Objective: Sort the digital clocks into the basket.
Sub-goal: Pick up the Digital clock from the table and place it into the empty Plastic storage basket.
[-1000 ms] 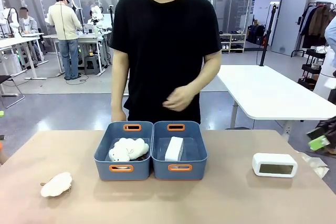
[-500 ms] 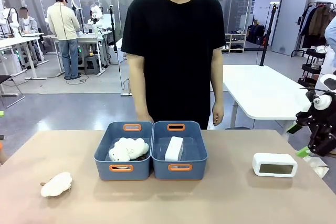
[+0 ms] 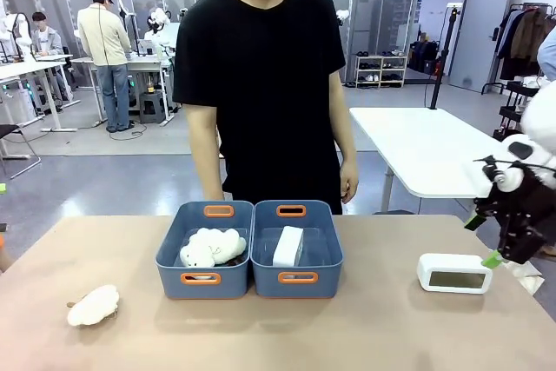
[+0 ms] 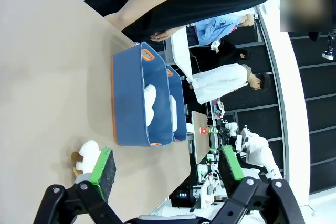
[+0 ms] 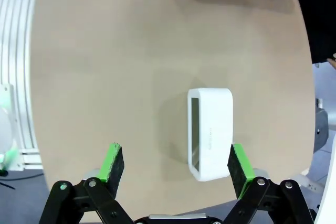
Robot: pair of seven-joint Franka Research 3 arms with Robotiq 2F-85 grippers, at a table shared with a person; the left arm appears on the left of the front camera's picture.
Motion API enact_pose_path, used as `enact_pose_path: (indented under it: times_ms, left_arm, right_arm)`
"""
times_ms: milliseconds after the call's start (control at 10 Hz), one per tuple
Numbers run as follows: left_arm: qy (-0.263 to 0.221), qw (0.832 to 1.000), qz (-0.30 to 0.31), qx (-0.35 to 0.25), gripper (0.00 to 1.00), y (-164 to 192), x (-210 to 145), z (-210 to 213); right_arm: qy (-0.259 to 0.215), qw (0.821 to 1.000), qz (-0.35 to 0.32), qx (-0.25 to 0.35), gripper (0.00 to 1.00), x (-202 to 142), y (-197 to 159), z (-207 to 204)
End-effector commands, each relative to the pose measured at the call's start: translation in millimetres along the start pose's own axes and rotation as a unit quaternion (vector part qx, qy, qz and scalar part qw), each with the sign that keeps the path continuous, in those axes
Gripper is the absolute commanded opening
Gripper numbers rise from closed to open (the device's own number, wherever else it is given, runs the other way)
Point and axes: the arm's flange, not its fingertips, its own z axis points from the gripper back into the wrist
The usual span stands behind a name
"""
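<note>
The right pincer hangs with its jaws spread wide and nothing between them, over the right end of the table. It is just above and to the outer side of the loose digital clock and does not touch it. That clock lies alone on the table, well apart from the two blue bins at the middle. Its long axis runs across the table from left to right, and its display window faces the robot's side. In the right wrist view the right pincer looks down on the digital clock. There the clock's long axis runs away along the fingers, so the jaws would close across its short width. It sits off centre, though, with one long side about in line with one green pad and a wide bare gap toward the other. I judge that the coming move needs a small sideways shift to centre the clock before any descent, or that pad may land on top of it. The other clock already stands on edge in the right-hand basket, and the left-hand basket holds cloud toys. The left pincer, also spread and empty, is by a stray cloud toy and well apart from the loose clock, so the right arm is plainly the nearer.
</note>
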Motion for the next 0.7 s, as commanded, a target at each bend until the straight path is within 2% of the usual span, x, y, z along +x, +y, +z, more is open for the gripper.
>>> enact_pose_path:
  times_ms: [0,400,600]
  left_arm:
    - [-0.001,1.000,0.000,-0.005,1.00,-0.6,0.1,0.5]
    - [-0.001,1.000,0.000,-0.005,1.00,-0.6,0.1,0.5]
    - [-0.001,1.000,0.000,-0.005,1.00,-0.6,0.1,0.5]
  right_arm:
    - [0.044,0.999,-0.007,-0.012,1.00,-1.4,-32.5,-32.8]
    - [0.075,0.997,-0.010,-0.010,1.00,-6.7,-59.4,-87.7]
    - [0.077,0.997,-0.010,0.001,1.00,-13.0,-63.5,-99.5]
